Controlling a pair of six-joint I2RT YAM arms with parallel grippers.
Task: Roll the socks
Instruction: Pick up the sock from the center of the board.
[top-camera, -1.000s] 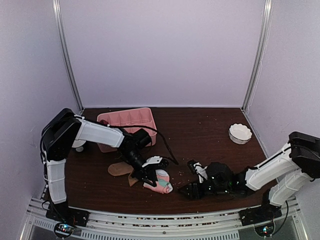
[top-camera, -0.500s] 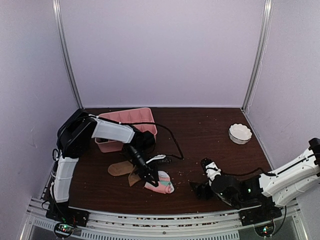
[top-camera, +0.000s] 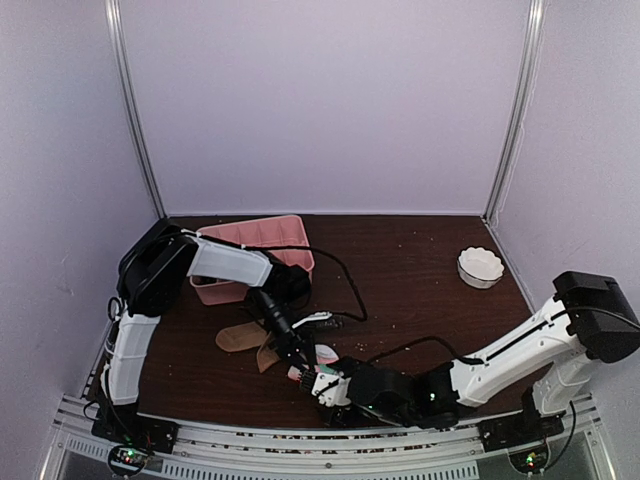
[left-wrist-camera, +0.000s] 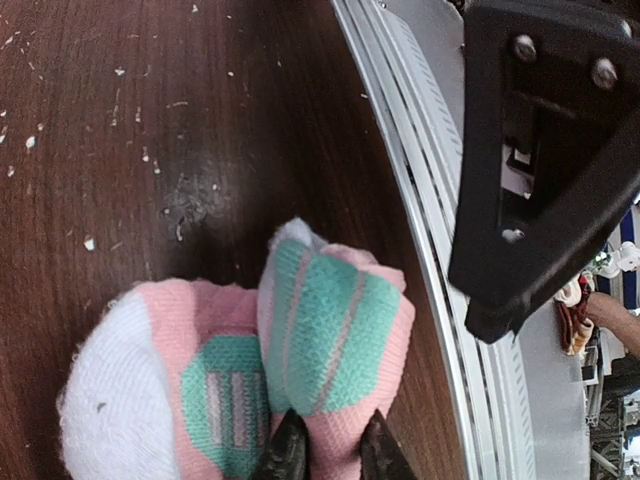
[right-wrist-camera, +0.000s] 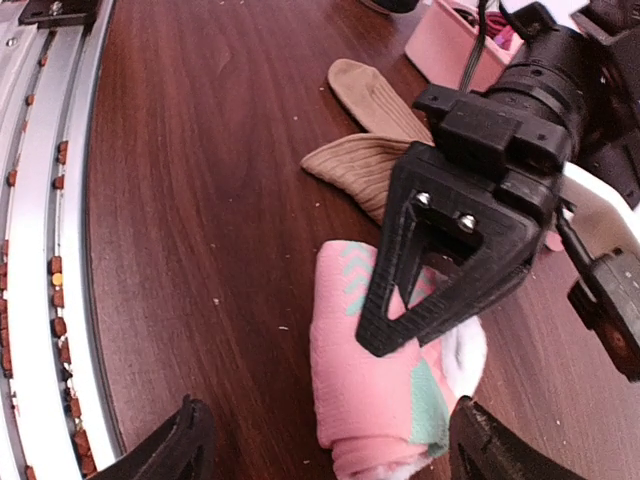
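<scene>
The pink socks (left-wrist-camera: 330, 330), with white and mint-green patches, lie rolled into a bundle near the table's front edge and also show in the right wrist view (right-wrist-camera: 370, 390) and the top view (top-camera: 327, 356). My left gripper (left-wrist-camera: 333, 455) is shut on a pink fold of the bundle from above, as the top view (top-camera: 297, 368) shows too. My right gripper (right-wrist-camera: 330, 435) is open wide, its fingers either side of the bundle's near end, low at the table's front (top-camera: 325, 388). The tan socks (right-wrist-camera: 375, 130) lie flat just left of the bundle (top-camera: 240, 338), slightly behind it.
A pink divided tray (top-camera: 255, 240) stands at the back left and shows in the right wrist view (right-wrist-camera: 450, 40). A white bowl (top-camera: 480, 267) sits at the far right. The metal rail (right-wrist-camera: 40, 250) runs along the table's front edge, close to the bundle.
My right arm has swung left from the right side of the table to the pink bundle. My left gripper has stayed shut on the pink socks.
</scene>
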